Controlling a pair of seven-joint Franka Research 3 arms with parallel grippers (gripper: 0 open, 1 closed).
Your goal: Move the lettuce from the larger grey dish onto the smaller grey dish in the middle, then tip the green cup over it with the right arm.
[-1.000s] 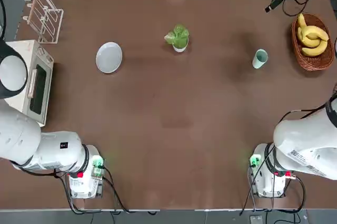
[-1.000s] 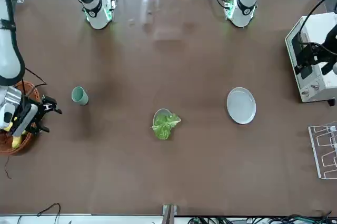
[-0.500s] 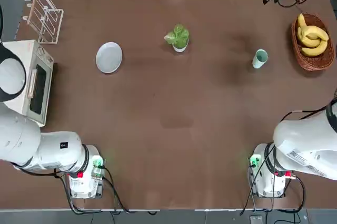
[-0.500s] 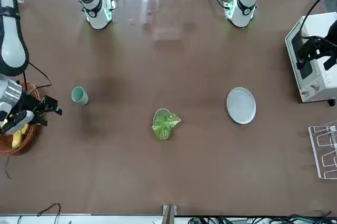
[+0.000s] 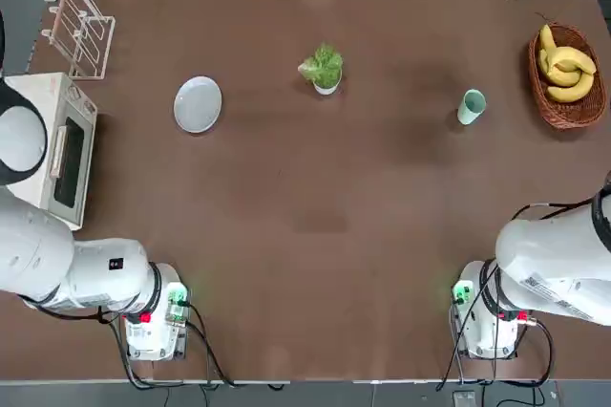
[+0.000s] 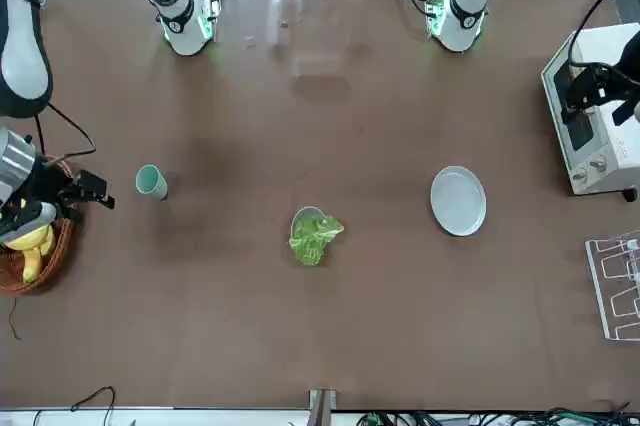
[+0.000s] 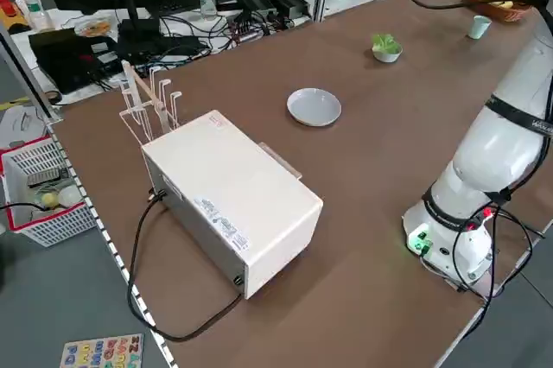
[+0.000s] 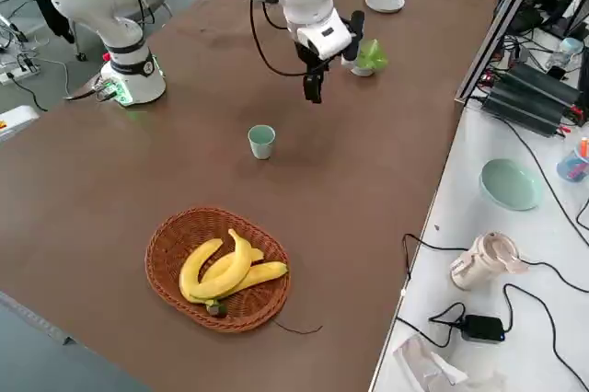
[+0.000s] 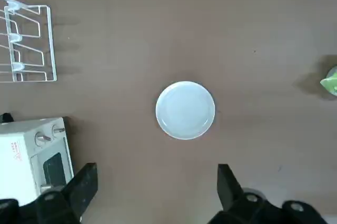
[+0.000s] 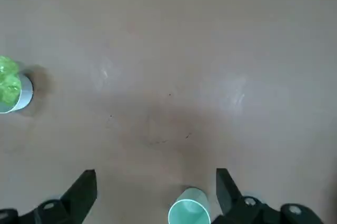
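In the top view, the lettuce (image 5: 322, 65) sits in the small bowl (image 5: 327, 88), at upper centre; the plate (image 5: 198, 104) is to its left, the green cup (image 5: 471, 107) to its right, upright, it seems. The right gripper (image 6: 92, 203), at the front view's left edge, and the left gripper (image 9: 158, 190), at the front view's right edge, have wide-open jaws, holding nothing.
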